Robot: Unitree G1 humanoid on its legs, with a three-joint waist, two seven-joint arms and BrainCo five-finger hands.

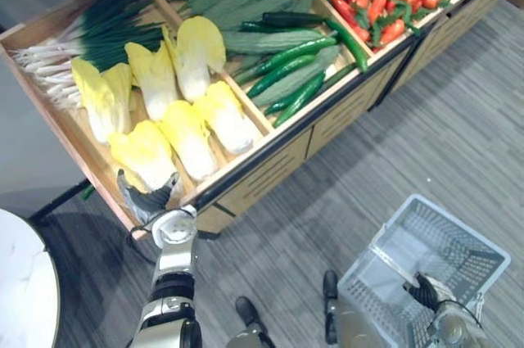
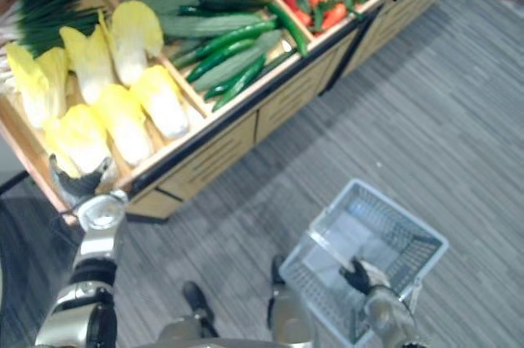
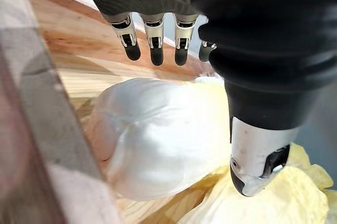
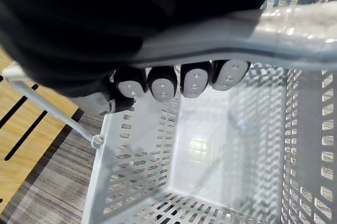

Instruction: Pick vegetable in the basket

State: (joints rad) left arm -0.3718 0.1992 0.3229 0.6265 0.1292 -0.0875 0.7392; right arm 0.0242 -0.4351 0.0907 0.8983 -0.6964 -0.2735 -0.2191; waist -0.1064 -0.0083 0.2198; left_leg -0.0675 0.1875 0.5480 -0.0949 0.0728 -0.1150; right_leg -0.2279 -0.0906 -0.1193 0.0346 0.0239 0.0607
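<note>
Grey striped carpet (image 1: pixel 442 135) lies under a wooden produce stand (image 1: pixel 270 164) split into compartments.

The vegetable in hand is the nearest napa cabbage (image 1: pixel 146 154), which lies at the near left corner of the cabbage compartment, pale base toward the robot. The left hand (image 1: pixel 146 199) hovers right over that base. In the left wrist view its fingers (image 3: pixel 156 45) are straight and apart above the white stem, and the thumb (image 3: pixel 258 161) stands off on the leafy side, so nothing is clamped yet. More cabbages (image 1: pixel 188 53) lie just beside and behind it, with spring onions (image 1: pixel 98 29) to the far left and cucumbers (image 1: pixel 286 61) and chillies (image 1: pixel 377 0) to the right.

Near right, the grey basket (image 1: pixel 372 241) looks empty, and the right hand (image 1: pixel 426 291) has its fingers (image 4: pixel 163 83) curled tight round the handle (image 4: pixel 295 29).

The step appears to be the grasp. It would go best if the hand lowers until fingers and thumb straddle the firm stem end rather than the loose leaves, then closes fully before lifting clear of the wooden side wall. The neighbouring head touches this one, so a straight upward lift should disturb it least.

No brand, label or writing can be read anywhere.
</note>
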